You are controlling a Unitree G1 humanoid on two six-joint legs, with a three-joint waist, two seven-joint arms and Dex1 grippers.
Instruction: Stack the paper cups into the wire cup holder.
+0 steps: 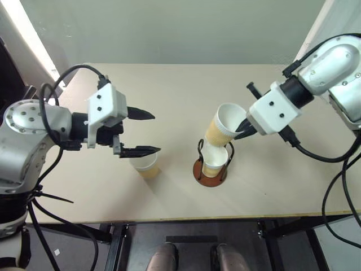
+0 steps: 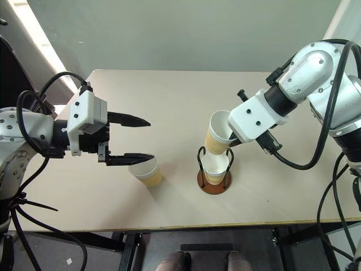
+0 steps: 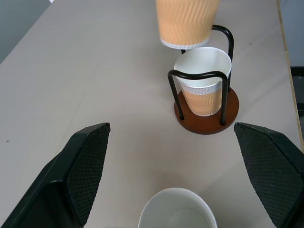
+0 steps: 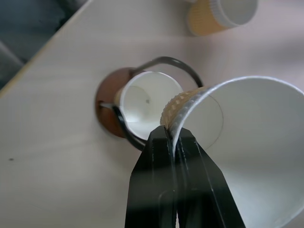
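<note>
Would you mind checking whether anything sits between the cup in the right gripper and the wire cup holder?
Nothing visible does. The right gripper pinches the held cup by its rim just above the wire cup holder, where one cup already sits, mouth up.

Pale beige table (image 1: 169,96): upper half and left centre lie bare, open to passage. At lower centre, the round reddish-brown wire cup holder (image 1: 211,172) with a tan paper cup (image 1: 214,161) inside stands beneath a tilted tan cup (image 1: 225,124), blocking approach from above. A third tan cup (image 1: 145,165) stands at lower left, beside it.
</note>
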